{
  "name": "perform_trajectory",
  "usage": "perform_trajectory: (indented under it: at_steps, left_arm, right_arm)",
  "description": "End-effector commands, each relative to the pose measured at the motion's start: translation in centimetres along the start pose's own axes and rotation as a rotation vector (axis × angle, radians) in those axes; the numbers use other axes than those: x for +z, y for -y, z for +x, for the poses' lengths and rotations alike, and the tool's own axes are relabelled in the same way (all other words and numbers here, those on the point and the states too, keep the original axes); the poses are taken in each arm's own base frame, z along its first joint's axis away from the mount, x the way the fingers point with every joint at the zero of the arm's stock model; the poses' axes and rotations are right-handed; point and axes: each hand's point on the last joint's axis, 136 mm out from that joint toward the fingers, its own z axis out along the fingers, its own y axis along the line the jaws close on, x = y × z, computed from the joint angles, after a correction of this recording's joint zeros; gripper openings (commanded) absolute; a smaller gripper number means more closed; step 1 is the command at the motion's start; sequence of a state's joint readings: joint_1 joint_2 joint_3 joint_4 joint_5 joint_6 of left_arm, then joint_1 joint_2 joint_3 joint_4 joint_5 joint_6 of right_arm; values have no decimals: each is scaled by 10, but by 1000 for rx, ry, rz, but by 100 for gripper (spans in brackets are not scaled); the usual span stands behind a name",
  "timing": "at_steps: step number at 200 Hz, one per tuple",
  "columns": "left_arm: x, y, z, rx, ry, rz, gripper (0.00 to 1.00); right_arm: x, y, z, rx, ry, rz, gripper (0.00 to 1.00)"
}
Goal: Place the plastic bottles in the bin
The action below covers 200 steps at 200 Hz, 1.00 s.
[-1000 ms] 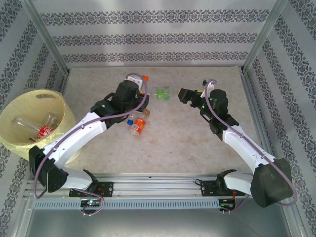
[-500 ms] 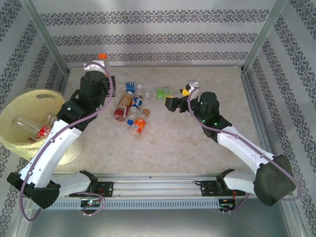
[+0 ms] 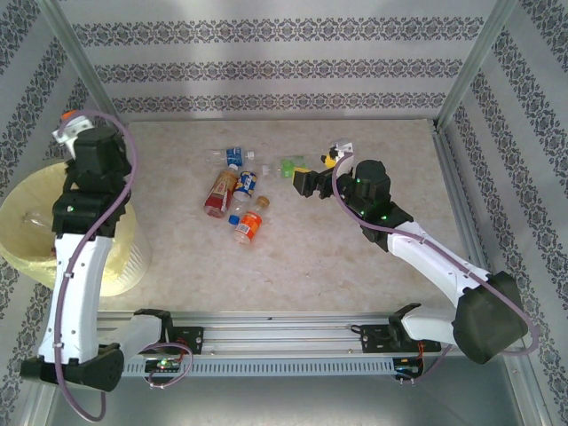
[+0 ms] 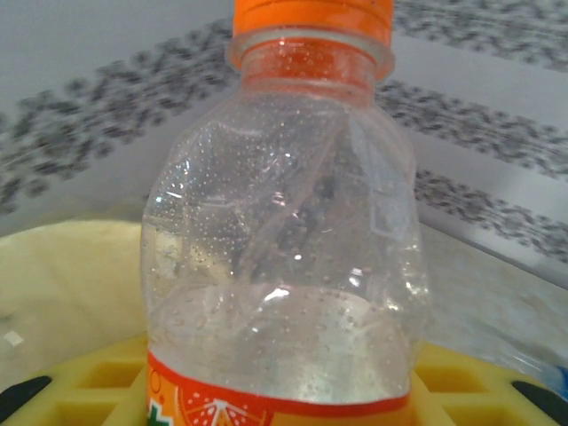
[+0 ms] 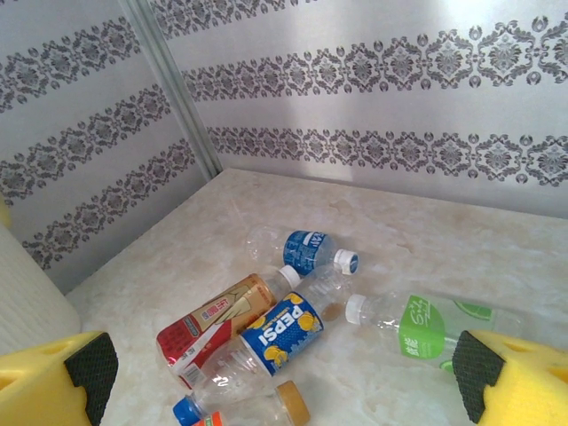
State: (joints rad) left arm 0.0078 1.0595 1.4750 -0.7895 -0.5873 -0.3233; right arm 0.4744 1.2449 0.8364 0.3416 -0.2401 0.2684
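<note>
From above, my left arm stands raised and bent. My left gripper (image 3: 69, 129) hangs over the far rim of the large round pale-yellow plastic bin (image 3: 22, 200). My right arm stretches to the middle of the pale marbled table (image 3: 355, 253), and my right gripper (image 3: 306, 182) is near a clear bottle with a green label (image 3: 288, 167). The left wrist view shows the grasp: a clear plastic bottle with orange cap and orange label (image 4: 280, 248), clamped, with the bin behind. The right wrist view shows my yellow fingers (image 5: 40, 390) spread wide, holding nothing, above a blue Pepsi-labelled bottle (image 5: 280, 328) lying beside a red-labelled bottle (image 5: 213, 324).
</note>
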Motion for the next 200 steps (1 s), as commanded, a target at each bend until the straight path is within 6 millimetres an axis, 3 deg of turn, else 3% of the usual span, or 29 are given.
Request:
perform_trajectory:
  at_steps: [1, 32, 53, 81, 109, 163, 200]
  left_arm:
    - [2, -38, 19, -42, -61, -120, 48]
    - [16, -64, 39, -117, -132, -180, 48]
    - [29, -68, 57, -196, -207, -174, 50]
    - [38, -60, 72, -258, -283, -143, 69]
    - [37, -50, 67, -292, -291, -88, 84]
    - [23, -37, 52, -329, -267, 12, 92]
    - [12, -3, 42, -351, -261, 205, 98]
  right_arm:
    - [1, -3, -13, -26, 27, 12, 98]
    - [2, -4, -15, -43, 25, 8, 98]
    - [3, -3, -14, -52, 15, 11, 98]
    - [1, 0, -13, -46, 8, 30, 98]
    - [-2, 6, -11, -31, 14, 63, 98]
    - [-5, 26, -14, 70, 58, 145, 98]
    - [-3, 46, -9, 196, 41, 192, 98]
